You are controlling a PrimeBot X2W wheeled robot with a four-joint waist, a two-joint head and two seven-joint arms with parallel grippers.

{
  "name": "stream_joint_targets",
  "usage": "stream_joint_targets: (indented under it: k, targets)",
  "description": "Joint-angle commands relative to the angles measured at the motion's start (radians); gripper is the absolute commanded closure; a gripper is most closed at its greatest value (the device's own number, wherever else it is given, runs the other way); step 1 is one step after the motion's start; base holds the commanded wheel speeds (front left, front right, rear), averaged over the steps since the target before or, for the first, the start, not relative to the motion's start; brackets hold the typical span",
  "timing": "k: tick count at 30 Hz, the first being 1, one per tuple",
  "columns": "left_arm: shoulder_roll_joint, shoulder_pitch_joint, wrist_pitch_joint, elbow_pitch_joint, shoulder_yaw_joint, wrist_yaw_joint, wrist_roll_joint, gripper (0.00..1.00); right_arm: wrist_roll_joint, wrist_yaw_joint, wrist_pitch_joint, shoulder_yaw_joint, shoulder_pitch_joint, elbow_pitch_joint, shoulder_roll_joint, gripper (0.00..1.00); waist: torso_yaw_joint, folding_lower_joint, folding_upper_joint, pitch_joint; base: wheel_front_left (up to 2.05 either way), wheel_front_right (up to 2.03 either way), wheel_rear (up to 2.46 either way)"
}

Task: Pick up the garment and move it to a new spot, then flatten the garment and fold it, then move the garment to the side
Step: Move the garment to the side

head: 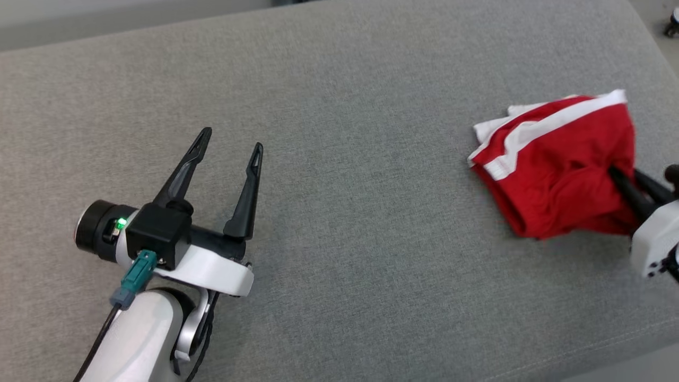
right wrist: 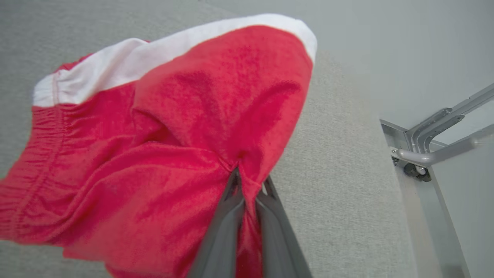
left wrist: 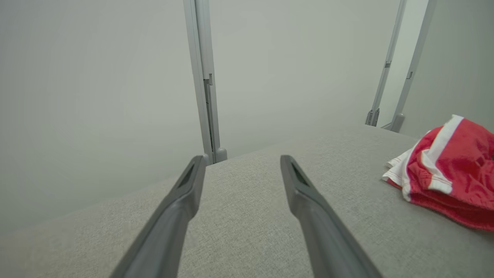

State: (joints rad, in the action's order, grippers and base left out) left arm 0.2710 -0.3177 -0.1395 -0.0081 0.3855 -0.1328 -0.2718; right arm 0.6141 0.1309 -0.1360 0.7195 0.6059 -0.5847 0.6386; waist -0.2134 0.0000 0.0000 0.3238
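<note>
The garment (head: 557, 170) is a bunched red piece with white bands, sitting at the right side of the grey fabric surface (head: 339, 159). My right gripper (head: 615, 178) is shut on a fold of it near its right edge. In the right wrist view the two dark fingers pinch the red cloth (right wrist: 216, 116) at my right gripper (right wrist: 249, 179), and the cloth is drawn up toward them. My left gripper (head: 231, 140) is open at the lower left, well apart from the garment, with nothing between its fingers. The left wrist view shows my left gripper (left wrist: 241, 160) open and the garment (left wrist: 451, 170) at the far right.
The surface's far edge (left wrist: 270, 148) meets a pale wall with grey metal posts (left wrist: 202, 77). Past the surface's right edge stands a metal frame with a caster (right wrist: 420, 158). A small wheel (head: 672, 24) shows at the top right corner of the head view.
</note>
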Motion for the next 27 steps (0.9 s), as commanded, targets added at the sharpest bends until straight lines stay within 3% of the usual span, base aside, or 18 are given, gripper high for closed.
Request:
stream_joint_targets:
  k: [1, 13, 19, 20, 21, 24, 25, 26, 27]
  targets:
    - [0.011, -0.027, 0.012, -0.018, 0.004, 0.005, 0.015, 0.00, -0.004, 0.000, -0.028, -0.009, 0.034, -0.024, 0.023, 1.00, -0.043, 0.0000, 0.0000, 0.067, 0.00, 0.00, 0.00]
    - [0.036, -0.117, 0.092, -0.187, 0.047, 0.009, 0.078, 0.00, 0.037, 0.000, -0.121, -0.102, 0.259, -0.272, 0.101, 1.00, 0.004, 0.0000, 0.0000, 0.213, 0.00, 0.00, 0.00]
    - [0.038, -0.126, 0.096, -0.221, 0.053, -0.002, 0.087, 0.00, 0.037, 0.000, -0.129, -0.129, 0.310, -0.386, 0.094, 1.00, 0.025, 0.0000, 0.0000, 0.251, 0.00, 0.00, 0.00]
    - [0.039, -0.126, 0.096, -0.223, 0.052, -0.005, 0.087, 0.00, 0.035, 0.000, -0.130, -0.131, 0.314, -0.400, 0.094, 0.96, 0.024, 0.0000, 0.0000, 0.254, 0.00, 0.00, 0.00]
    - [0.040, -0.126, 0.097, -0.223, 0.053, -0.006, 0.087, 0.00, 0.038, 0.000, -0.130, -0.133, 0.316, -0.407, 0.087, 0.68, 0.023, 0.0000, 0.0000, 0.256, 0.00, 0.00, 0.00]
    - [0.044, -0.130, 0.099, -0.224, 0.050, -0.011, 0.087, 0.00, 0.028, 0.000, -0.131, -0.137, 0.334, -0.406, 0.077, 0.51, 0.015, 0.0000, 0.0000, 0.261, 0.00, 0.00, 0.00]
    - [0.045, -0.130, 0.099, -0.224, 0.049, -0.010, 0.087, 0.00, 0.019, 0.000, -0.131, -0.141, 0.333, -0.410, 0.075, 0.15, 0.011, 0.0000, 0.0000, 0.261, 0.00, 0.00, 0.00]
    - [0.047, -0.131, 0.100, -0.224, 0.050, -0.010, 0.087, 0.00, 0.016, 0.000, -0.131, -0.155, 0.334, -0.408, 0.070, 0.00, 0.007, 0.0000, 0.0000, 0.261, 0.00, 0.00, 0.00]
    - [0.048, -0.131, 0.101, -0.224, 0.049, -0.011, 0.087, 0.00, 0.009, 0.000, -0.131, -0.172, 0.338, -0.399, 0.066, 0.00, 0.003, 0.0000, 0.0000, 0.260, 0.00, 0.00, 0.00]
